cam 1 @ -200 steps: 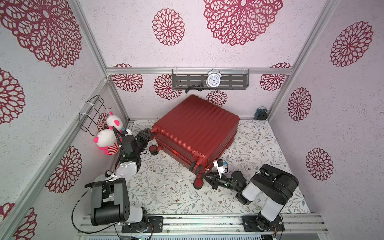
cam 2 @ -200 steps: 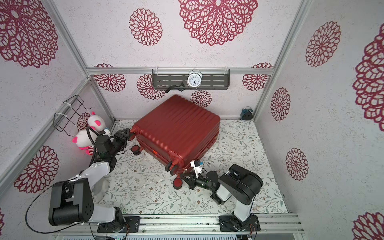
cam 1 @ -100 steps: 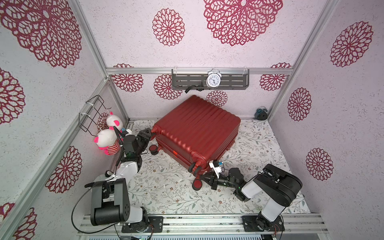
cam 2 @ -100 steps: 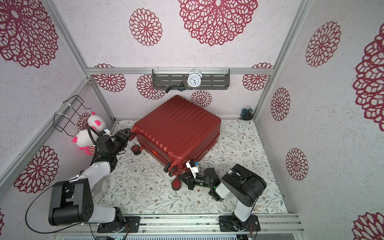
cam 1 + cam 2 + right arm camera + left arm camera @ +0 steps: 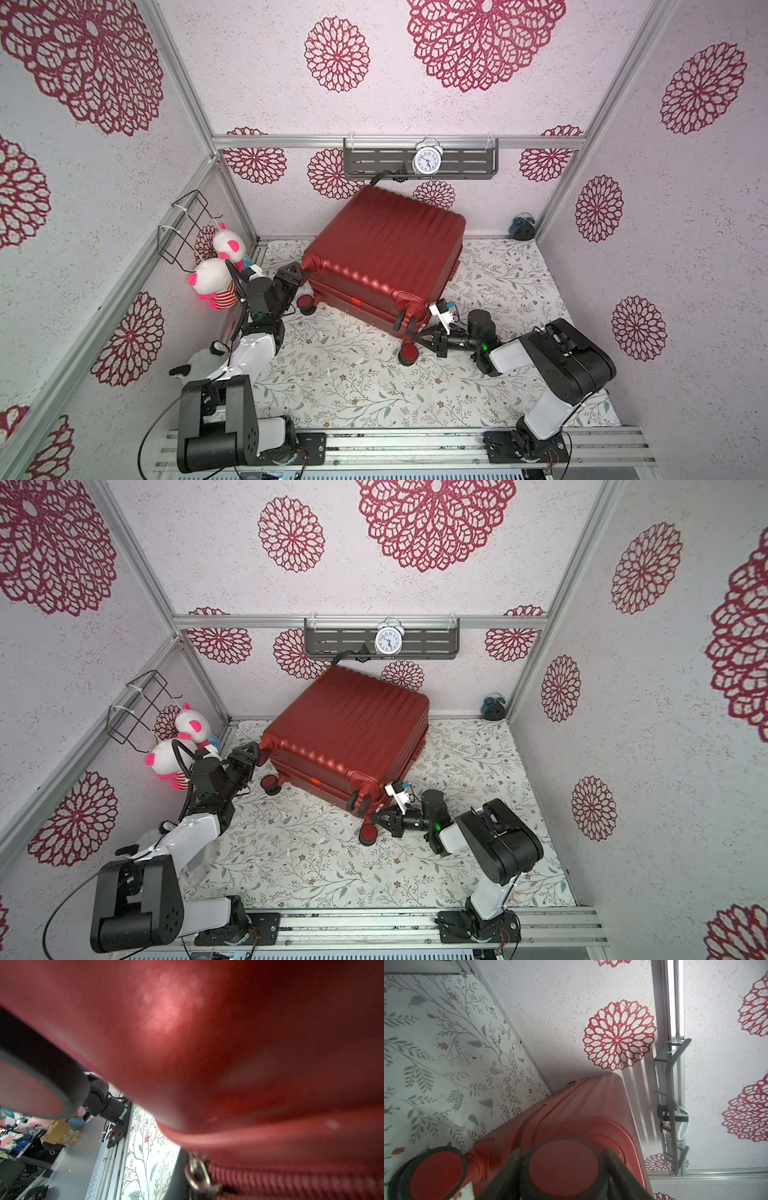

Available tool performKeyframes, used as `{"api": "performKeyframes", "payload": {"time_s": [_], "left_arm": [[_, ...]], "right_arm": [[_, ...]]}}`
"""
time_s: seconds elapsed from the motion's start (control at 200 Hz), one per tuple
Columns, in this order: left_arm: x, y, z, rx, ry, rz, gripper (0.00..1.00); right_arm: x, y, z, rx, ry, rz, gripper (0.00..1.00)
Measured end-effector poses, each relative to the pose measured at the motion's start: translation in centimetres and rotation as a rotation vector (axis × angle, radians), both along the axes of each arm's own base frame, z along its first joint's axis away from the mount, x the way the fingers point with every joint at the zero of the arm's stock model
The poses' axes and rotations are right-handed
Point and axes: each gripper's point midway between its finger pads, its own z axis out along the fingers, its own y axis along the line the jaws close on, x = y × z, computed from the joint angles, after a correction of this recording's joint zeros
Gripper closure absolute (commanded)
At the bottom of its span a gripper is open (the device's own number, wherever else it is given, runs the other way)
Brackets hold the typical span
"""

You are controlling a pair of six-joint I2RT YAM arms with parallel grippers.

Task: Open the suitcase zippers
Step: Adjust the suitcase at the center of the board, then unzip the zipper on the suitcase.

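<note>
The suitcase (image 5: 386,249) lay flat and zipped up on the flowered counter (image 5: 353,386), toward the far middle, one far corner close to the back wall. My left tool (image 5: 301,275) was partly open and clamped on the raised wheel (image 5: 563,1167) at the case's near-left corner, a finger (image 5: 510,1165) pressed on either side. My right tool (image 5: 419,337) was fully closed at the near-right corner. The metal zipper pull (image 5: 197,1174) sat at its tip on the zipper (image 5: 291,1184); I could not tell whether it was pinched.
</note>
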Motion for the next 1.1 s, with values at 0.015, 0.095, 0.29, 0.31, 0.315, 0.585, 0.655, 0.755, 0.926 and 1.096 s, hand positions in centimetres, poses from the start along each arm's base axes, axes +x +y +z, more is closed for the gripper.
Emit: {"api": "performKeyframes", "payload": {"time_s": [0.015, 0.095, 0.29, 0.31, 0.315, 0.585, 0.655, 0.755, 0.926, 1.096], "left_arm": [[-0.2, -0.1, 0.0, 0.001, 0.0, 0.001, 0.67], [-1.3, -1.1, 0.1, 0.008, -0.002, -0.008, 0.67], [-3.8, -2.9, 0.1, 0.032, -0.015, 0.0, 0.67], [-3.9, -3.0, 0.1, 0.035, -0.015, 0.006, 0.67], [-4.0, -3.0, 0.1, 0.036, -0.015, 0.007, 0.67], [-4.4, -3.3, 0.1, 0.074, -0.01, 0.09, 0.68], [-4.5, -3.3, 0.1, 0.081, -0.008, 0.106, 0.68], [-4.5, -3.3, 0.2, 0.09, -0.008, 0.126, 0.68], [-4.9, -3.4, 0.2, 0.104, -0.001, 0.149, 0.68], [-5.0, -3.6, 0.2, 0.113, 0.003, 0.16, 0.69]], "right_arm": [[0.3, -0.3, 0.0, 0.003, 0.007, -0.009, 1.0], [1.7, -1.8, 0.1, 0.019, 0.036, -0.056, 1.0], [3.6, -4.0, 0.2, 0.077, 0.099, -0.126, 1.0], [3.6, -4.0, 0.2, 0.081, 0.099, -0.129, 1.0], [3.6, -4.0, 0.2, 0.083, 0.101, -0.13, 1.0], [3.4, -3.5, 0.3, 0.105, 0.07, -0.228, 1.0], [3.3, -3.3, 0.4, 0.107, 0.052, -0.26, 1.0], [3.3, -3.2, 0.3, 0.112, 0.032, -0.291, 1.0], [3.2, -2.6, 0.3, 0.123, 0.004, -0.305, 1.0], [2.2, -1.2, 0.3, 0.123, 0.0, -0.273, 1.0]]}}
